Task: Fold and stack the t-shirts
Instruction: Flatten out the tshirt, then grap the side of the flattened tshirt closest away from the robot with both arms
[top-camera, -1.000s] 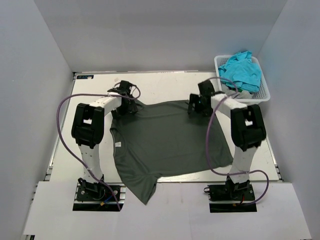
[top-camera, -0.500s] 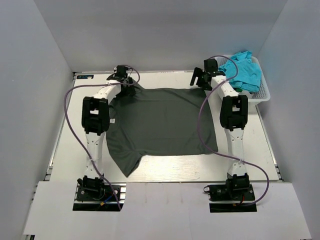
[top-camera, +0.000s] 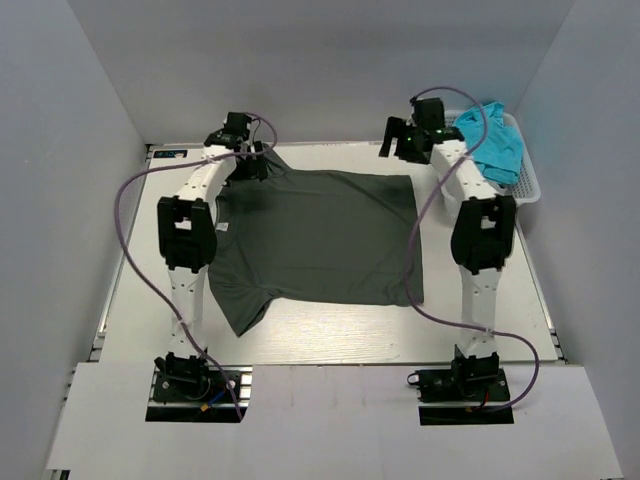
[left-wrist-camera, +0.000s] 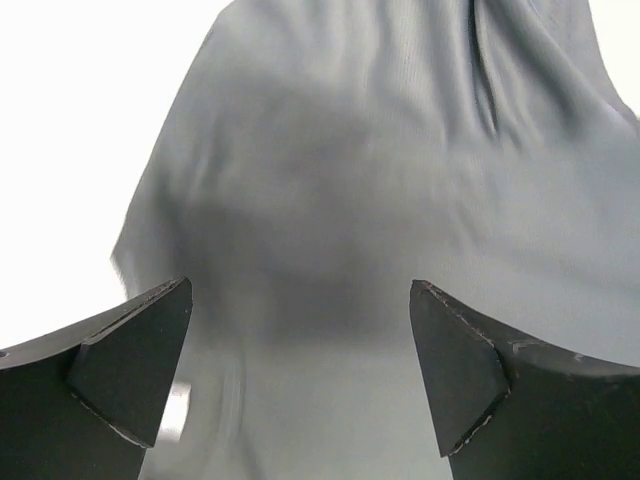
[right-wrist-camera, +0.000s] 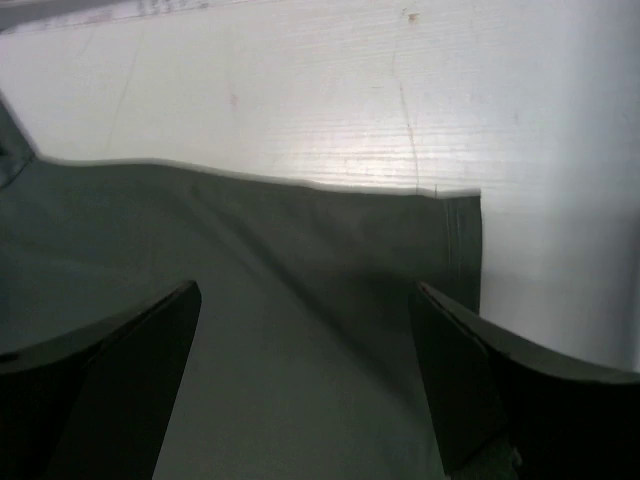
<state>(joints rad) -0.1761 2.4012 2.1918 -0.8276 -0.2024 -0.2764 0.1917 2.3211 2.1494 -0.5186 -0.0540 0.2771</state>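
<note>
White desk (top-camera: 330, 340) carries the dark grey t-shirt (top-camera: 320, 235), spread flat. The turquoise t-shirt (top-camera: 495, 145) lies in the basket (top-camera: 527, 180) at the far right. Left gripper (left-wrist-camera: 300, 300) and right gripper (right-wrist-camera: 305, 295) hang spread over the grey one's far corners.

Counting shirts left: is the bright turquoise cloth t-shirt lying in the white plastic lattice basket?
Yes, the turquoise t-shirt is heaped in the white basket.
</note>
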